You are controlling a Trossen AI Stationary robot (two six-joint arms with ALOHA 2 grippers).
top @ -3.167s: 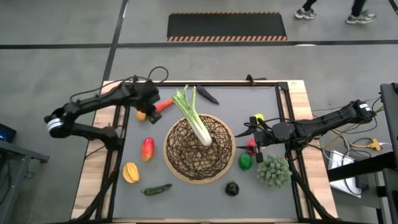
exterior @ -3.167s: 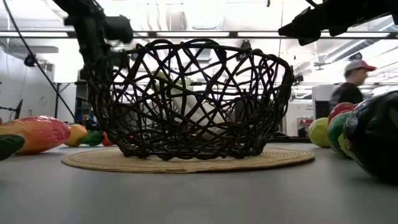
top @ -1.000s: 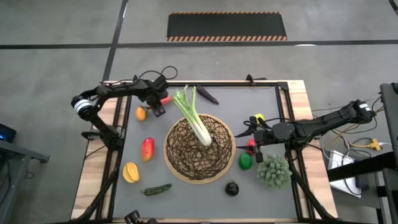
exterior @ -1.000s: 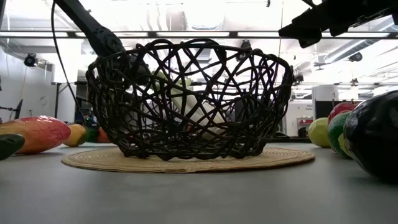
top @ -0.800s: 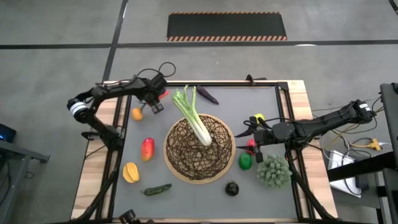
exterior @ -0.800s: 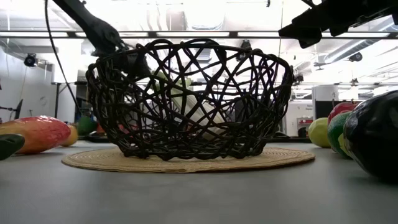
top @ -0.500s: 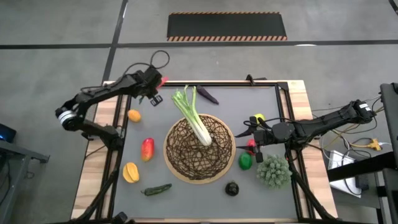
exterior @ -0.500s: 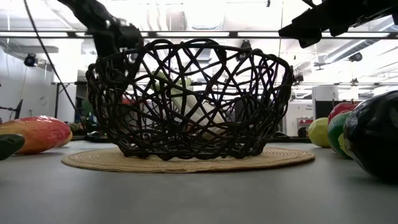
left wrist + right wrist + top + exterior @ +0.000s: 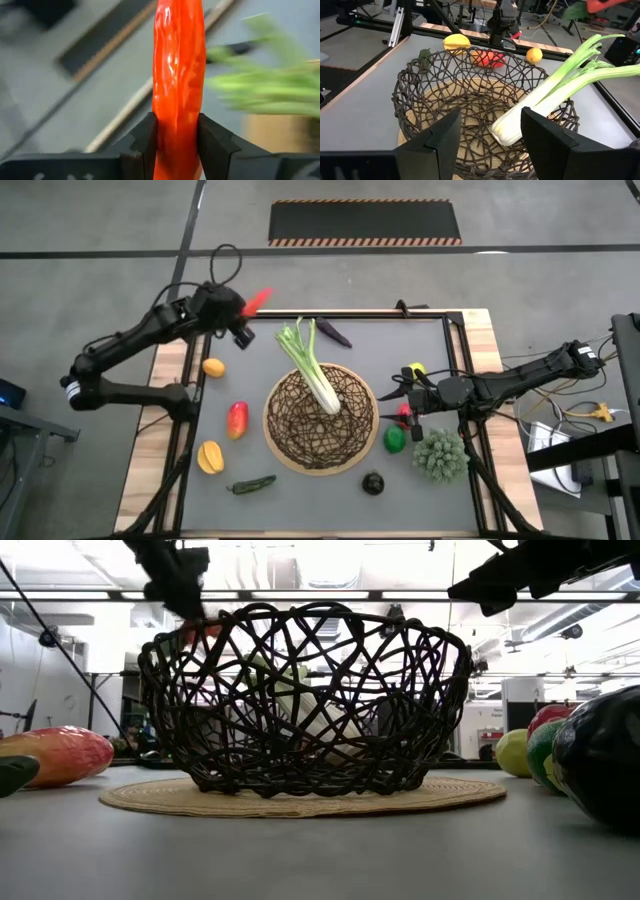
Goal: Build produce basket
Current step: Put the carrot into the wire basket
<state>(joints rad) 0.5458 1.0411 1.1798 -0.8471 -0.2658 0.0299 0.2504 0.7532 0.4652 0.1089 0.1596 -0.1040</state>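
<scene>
The wicker basket (image 9: 285, 442) stands mid-table, also in the low view (image 9: 305, 700) and the right wrist view (image 9: 420, 95). The leek (image 9: 312, 368) lies with its white end in the basket and leans on the far rim, leaves sticking out (image 9: 555, 92). My left gripper (image 9: 240, 315) hangs high over the table's far left corner, shut on the orange-red carrot (image 9: 258, 301). My right gripper (image 9: 410, 397) hovers open to the right of the basket; its fingers frame the basket in the right wrist view (image 9: 490, 145). Other produce lies loose on the table. My left gripper pinches the carrot (image 9: 177, 125) between its two fingers (image 9: 146, 140), one on each side. The carrot runs along the fingers and sticks out past their tips. It is lifted clear of the table, its free end (image 9: 264, 296) pointing toward the far right.
Left of the basket lie a small orange fruit (image 9: 213, 366), a red-yellow pepper (image 9: 237, 418), a yellow piece (image 9: 210, 456) and a green chili (image 9: 251, 484). Right of it are a lime (image 9: 395, 439), a red pepper (image 9: 404, 413), a green bushy piece (image 9: 440, 455) and the eggplant (image 9: 373, 482).
My left gripper has risen and swung from beside the basket's far left rim toward the table's far left corner, having picked up the carrot, which now hangs clear of the table. The small orange fruit has shifted a little toward the left edge.
</scene>
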